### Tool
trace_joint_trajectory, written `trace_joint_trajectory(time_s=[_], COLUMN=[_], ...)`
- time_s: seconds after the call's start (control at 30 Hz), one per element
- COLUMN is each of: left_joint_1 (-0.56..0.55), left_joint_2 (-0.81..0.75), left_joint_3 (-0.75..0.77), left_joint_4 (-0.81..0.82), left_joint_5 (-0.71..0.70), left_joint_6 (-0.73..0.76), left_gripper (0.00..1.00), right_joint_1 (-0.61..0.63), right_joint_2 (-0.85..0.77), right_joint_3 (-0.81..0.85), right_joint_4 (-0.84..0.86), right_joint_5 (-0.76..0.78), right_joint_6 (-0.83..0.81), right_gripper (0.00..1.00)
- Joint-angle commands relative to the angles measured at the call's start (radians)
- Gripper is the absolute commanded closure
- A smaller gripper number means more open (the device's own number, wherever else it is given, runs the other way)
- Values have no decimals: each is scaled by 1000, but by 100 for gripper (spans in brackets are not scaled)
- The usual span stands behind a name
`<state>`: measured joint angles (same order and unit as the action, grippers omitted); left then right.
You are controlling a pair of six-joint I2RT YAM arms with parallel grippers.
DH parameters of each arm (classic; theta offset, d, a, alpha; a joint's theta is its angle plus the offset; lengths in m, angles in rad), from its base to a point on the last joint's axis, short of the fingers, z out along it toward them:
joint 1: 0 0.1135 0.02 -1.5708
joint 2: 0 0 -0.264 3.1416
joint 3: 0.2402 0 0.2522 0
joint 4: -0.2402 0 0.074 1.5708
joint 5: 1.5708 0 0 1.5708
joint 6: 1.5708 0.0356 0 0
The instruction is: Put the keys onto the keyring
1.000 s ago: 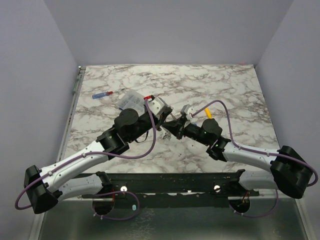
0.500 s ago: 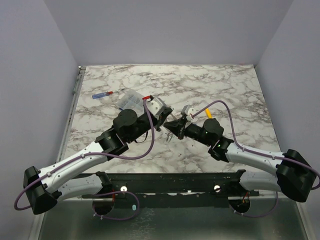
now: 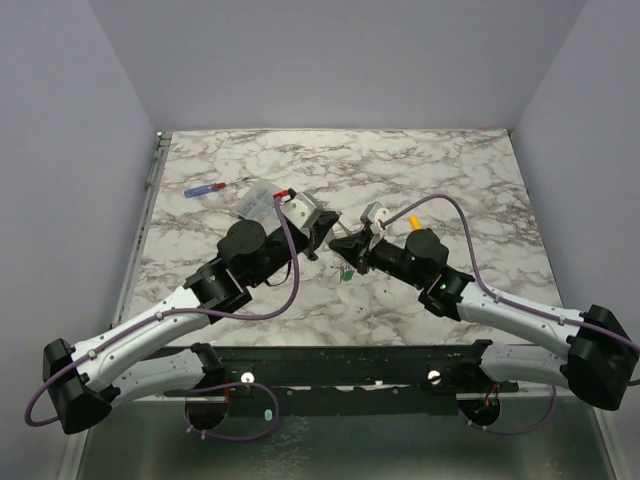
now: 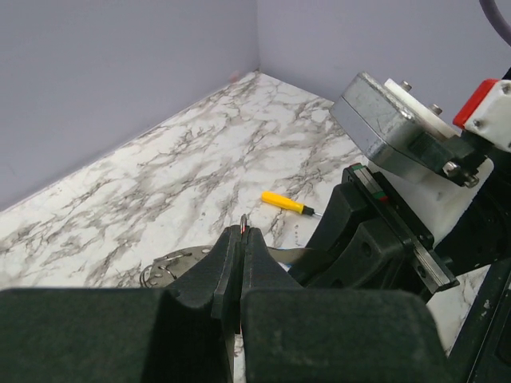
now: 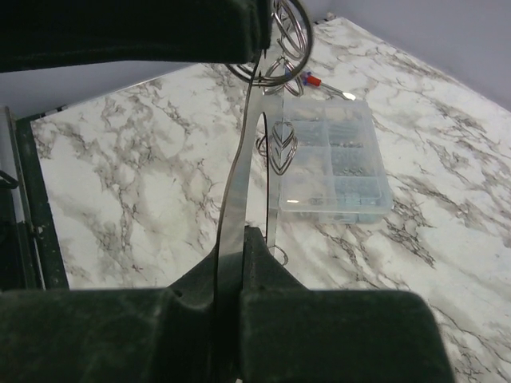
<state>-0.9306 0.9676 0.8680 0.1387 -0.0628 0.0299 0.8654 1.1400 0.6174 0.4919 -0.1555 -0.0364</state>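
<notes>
The keyring (image 5: 254, 128) is a thin silver loop rising from my right gripper (image 5: 239, 231), which is shut on its lower part. Its top reaches my left gripper (image 5: 239, 40). In the left wrist view, my left gripper (image 4: 242, 231) is shut on a thin wire that pokes out between its fingertips. In the top view the left gripper (image 3: 322, 234) and the right gripper (image 3: 349, 247) meet tip to tip above the table's middle. A key with a green tag (image 3: 342, 272) hangs just below them. Small silver rings (image 5: 288, 22) hang beside the left gripper.
A clear compartment box (image 5: 334, 159) lies behind the grippers, also in the top view (image 3: 258, 199). A red-and-blue screwdriver (image 3: 211, 187) lies far left. A yellow screwdriver (image 4: 291, 203) lies right of the grippers. A flat metal piece with wire rings (image 4: 171, 264) is held up in my right gripper.
Both grippers have shifted slightly up and away from the near edge, still joined. The green tag now shows hanging below them.
</notes>
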Motion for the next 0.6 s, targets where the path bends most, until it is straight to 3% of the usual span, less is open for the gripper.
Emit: trace_joint_trajectory(time_s=[0.0,0.27,0.57], left_joint_1=[2,2,1], left_joint_2=[-34,-37,-22], left_joint_3=[-25,-26,37], left_joint_4=[47,21,-66], left_joint_5=[-47,-75,-17], left_joint_6=[-18,12,-19], left_gripper=[100,100,100], right_joint_1=[7,6,7], right_joint_2=[-13,-47,-36], right_joint_3=[49,68,46], right_joint_4=[-26,-61,-75], right_joint_5=[16,-16,2], right_joint_6=[99,138,22], right_gripper=[99,99,99])
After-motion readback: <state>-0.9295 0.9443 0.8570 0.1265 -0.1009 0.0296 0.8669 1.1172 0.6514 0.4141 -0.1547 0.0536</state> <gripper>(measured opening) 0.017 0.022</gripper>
